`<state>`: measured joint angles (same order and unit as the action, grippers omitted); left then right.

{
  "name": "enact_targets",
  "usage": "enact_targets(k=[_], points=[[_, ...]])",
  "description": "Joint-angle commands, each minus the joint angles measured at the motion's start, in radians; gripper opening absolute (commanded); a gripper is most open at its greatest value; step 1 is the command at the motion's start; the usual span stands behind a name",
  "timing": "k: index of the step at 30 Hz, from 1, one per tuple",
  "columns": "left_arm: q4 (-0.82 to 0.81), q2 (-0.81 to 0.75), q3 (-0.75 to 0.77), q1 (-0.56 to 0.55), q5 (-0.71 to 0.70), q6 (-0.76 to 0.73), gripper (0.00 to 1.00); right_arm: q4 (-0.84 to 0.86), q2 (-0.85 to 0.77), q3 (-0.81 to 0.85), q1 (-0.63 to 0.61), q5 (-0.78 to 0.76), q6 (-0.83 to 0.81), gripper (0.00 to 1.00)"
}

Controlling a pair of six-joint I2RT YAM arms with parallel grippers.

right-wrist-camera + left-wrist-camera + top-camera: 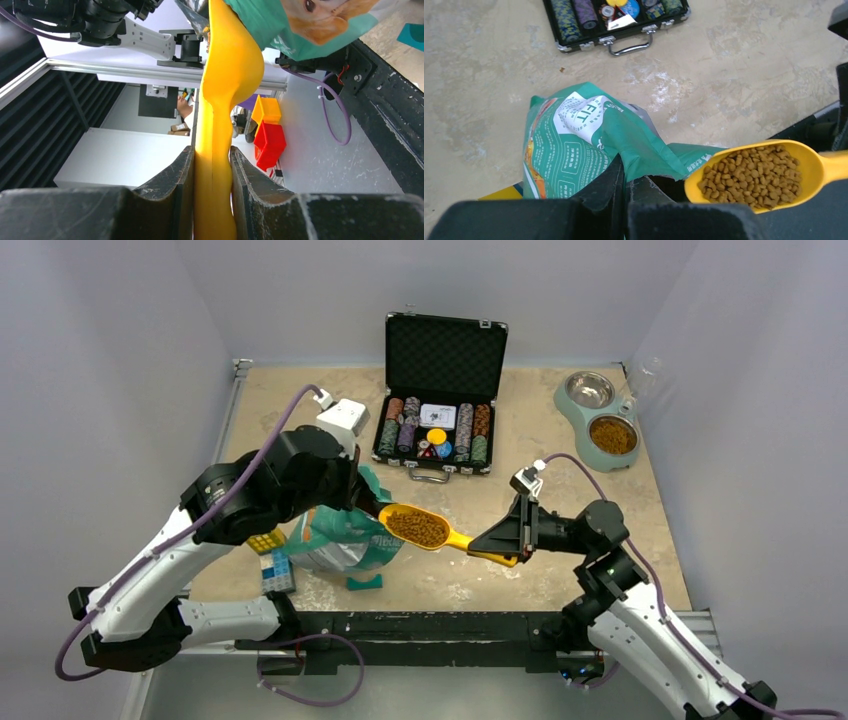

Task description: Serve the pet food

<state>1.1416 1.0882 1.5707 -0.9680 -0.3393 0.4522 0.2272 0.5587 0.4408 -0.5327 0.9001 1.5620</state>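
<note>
Kibble [751, 175], brown and loose, heaps the glossy yellow plastic scoop [420, 528] held above the tabletop. The right tool [211, 160] clamps its handle, whose long axis runs left to right. The left tool [626, 185] pinches the rim of the crinkly teal bag [574, 150]. The double bowl [598, 413] sits at the far right corner, closer to the right tool.

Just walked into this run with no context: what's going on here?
The left arm's jaws are clamped on the top edge of the teal-green pet food bag, holding it up. The right arm's jaws grip the handle of a yellow scoop, which sits level beside the bag's mouth, full of kibble. The double feeder at far right has kibble in its near bowl; the far bowl looks empty. This scoopful is not yet poured.
</note>
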Motion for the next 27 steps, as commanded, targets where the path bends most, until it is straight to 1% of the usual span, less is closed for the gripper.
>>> enact_targets(k=[1, 6, 13, 17, 22, 27], points=[[-0.118, -0.026, 0.116, 0.012, -0.16, -0.012, 0.0, -0.092, -0.005, 0.035, 0.008, 0.008, -0.019, 0.0], [-0.095, -0.022, 0.122, 0.012, -0.226, 0.005, 0.0, -0.077, -0.005, 0.055, 0.023, -0.012, -0.004, 0.0], [0.058, 0.024, 0.203, 0.012, -0.458, 0.059, 0.0, -0.047, 0.034, 0.122, 0.069, 0.002, 0.004, 0.0], [0.123, 0.044, 0.237, 0.012, -0.55, 0.083, 0.0, -0.054, 0.046, 0.172, 0.107, 0.017, 0.001, 0.0], [0.117, 0.031, 0.232, 0.012, -0.57, 0.082, 0.0, -0.073, 0.054, 0.223, 0.199, 0.028, 0.004, 0.0], [0.049, 0.007, 0.204, 0.012, -0.501, 0.04, 0.0, -0.017, 0.091, 0.23, 0.338, 0.031, 0.018, 0.0]])
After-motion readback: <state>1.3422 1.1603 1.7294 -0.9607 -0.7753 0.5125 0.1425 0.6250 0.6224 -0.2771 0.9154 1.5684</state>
